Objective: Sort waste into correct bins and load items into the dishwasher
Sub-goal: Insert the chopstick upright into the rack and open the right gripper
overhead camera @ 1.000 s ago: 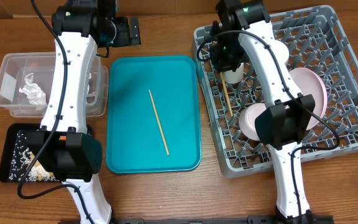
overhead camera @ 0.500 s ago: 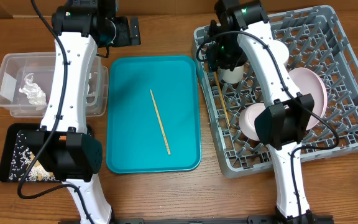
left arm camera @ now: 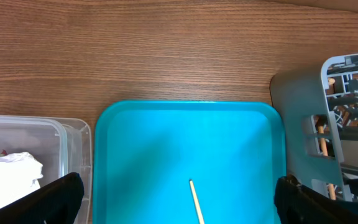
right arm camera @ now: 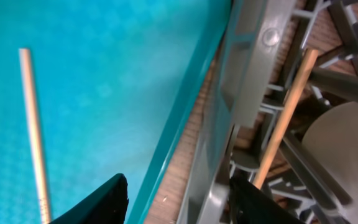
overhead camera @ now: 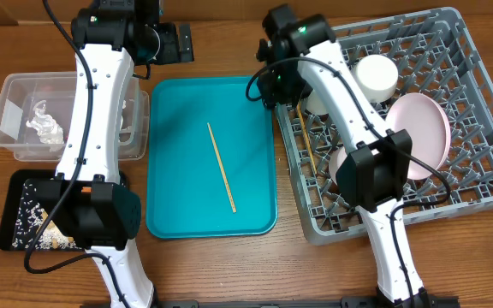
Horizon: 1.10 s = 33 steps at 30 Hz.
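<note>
One wooden chopstick (overhead camera: 221,167) lies on the teal tray (overhead camera: 178,128); the left wrist view shows its tip (left arm camera: 196,200). A second chopstick (overhead camera: 307,141) rests in the grey dishwasher rack (overhead camera: 478,171) by its left wall, and it also shows in the right wrist view (right arm camera: 286,118). My right gripper (overhead camera: 268,88) is open and empty over the gap between the tray rim and the rack wall (right arm camera: 244,93). My left gripper (overhead camera: 181,41) hangs wide open beyond the tray's far edge. A pink plate (overhead camera: 426,137) and a white bowl (overhead camera: 375,75) sit in the rack.
At the left stand a clear tub (overhead camera: 15,94) holding white tissue (overhead camera: 43,127) and a black tray (overhead camera: 11,184) with rice-like scraps (overhead camera: 31,214). My right arm crosses the rack and hides part of a cup (overhead camera: 317,104).
My right gripper opened and let go of the chopstick, which now lies in the rack. It then moved left to the rack's left wall. The left arm has not moved.
</note>
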Tool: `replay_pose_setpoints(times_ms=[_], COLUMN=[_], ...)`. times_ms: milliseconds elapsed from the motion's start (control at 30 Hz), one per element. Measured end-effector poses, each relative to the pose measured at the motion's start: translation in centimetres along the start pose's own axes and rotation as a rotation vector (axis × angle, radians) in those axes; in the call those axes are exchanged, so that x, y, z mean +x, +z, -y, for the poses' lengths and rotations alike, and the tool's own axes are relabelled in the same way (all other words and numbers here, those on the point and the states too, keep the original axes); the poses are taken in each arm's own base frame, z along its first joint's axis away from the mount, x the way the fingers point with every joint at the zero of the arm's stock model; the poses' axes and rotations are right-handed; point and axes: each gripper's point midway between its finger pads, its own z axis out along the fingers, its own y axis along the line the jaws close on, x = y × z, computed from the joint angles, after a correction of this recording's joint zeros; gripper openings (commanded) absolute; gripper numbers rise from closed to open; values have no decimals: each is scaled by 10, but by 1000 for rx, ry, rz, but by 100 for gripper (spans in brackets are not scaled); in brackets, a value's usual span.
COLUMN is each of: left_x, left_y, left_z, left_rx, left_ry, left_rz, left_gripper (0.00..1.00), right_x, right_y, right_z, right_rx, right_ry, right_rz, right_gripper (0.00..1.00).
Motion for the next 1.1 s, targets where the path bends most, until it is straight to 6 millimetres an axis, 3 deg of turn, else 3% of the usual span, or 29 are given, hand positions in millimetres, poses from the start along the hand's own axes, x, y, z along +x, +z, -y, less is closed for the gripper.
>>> replay_pose_setpoints(times_ms=[100, 133, 200, 233, 833, 1100], left_x=[0, 0, 0, 0, 0, 0], left_y=[0, 0, 0, 0, 0, 0], left_z=[0, 0, 0, 0, 0, 0], left_rx=[0, 0, 0, 0, 0, 0], left_ry=[0, 0, 0, 0, 0, 0], left_rz=[0, 0, 0, 0, 0, 0], left_gripper=[100, 100, 100, 100, 100, 100], right_x=[5, 6, 5, 3, -43, -48], right_y=[11, 13, 15, 15, 11, 10], right_z=[4, 6, 8, 10, 32, 34], right_rx=[14, 20, 27, 37, 139, 147], right_ry=[3, 4, -2, -2, 59, 69], right_rz=[-24, -30, -26, -19, 174, 195], right_gripper=[51, 45, 25, 21, 11, 11])
